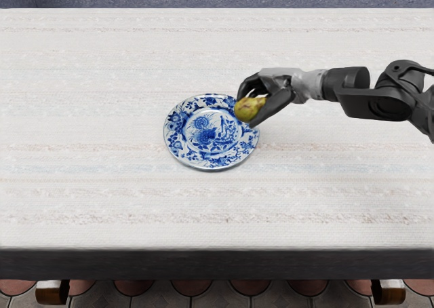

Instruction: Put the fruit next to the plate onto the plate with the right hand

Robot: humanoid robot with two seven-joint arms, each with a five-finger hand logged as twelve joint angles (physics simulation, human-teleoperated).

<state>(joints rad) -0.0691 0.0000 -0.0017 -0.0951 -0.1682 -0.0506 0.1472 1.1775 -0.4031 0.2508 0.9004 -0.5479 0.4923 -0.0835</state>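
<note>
The right hand (263,95) grips a yellow-green fruit (249,107) in its curled dark fingers. Just below and left of the hand lies the blue-and-white plate (178,123), and the fruit sits over the rim nearest the hand. A pale, faintly striped table (102,70) spreads all around the hand, and reddish floor tiles (203,291) show past its dark front edge.
</note>
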